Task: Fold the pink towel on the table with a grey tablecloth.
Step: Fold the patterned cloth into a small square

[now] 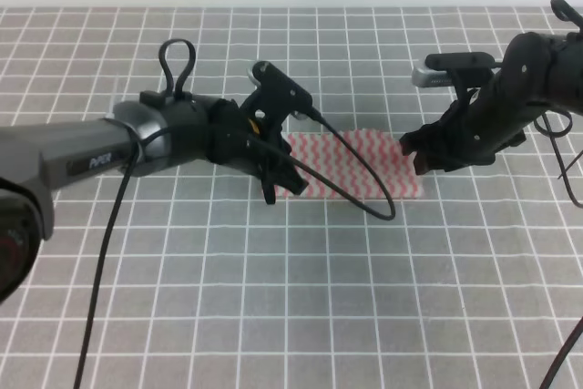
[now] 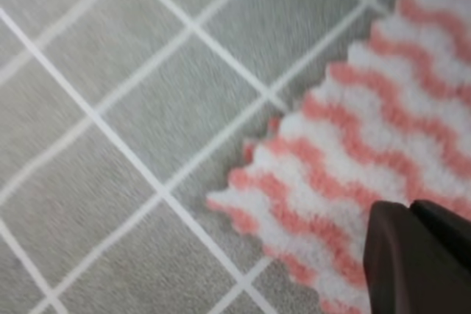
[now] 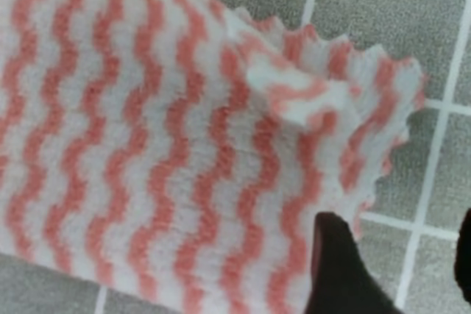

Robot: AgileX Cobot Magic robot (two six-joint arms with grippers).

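The pink towel (image 1: 360, 163) is showing pink-and-white wavy zigzag stripes. Beneath it, the tablecloth (image 1: 291, 298) is showing grey with a grid of thin white lines. Both arms beside the towel are showing black.

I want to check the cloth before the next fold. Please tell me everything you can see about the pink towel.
The pink towel is a thin, fluffy-looking cloth with pink and white wavy stripes and scalloped edges. It lies as a flat strip on the grey checked table, between the two grippers. Near the right gripper, one corner is wrinkled and a small flap turns up. The left gripper is at its left end, with a fingertip over the cloth there. Whether either gripper pinches it is not clear.
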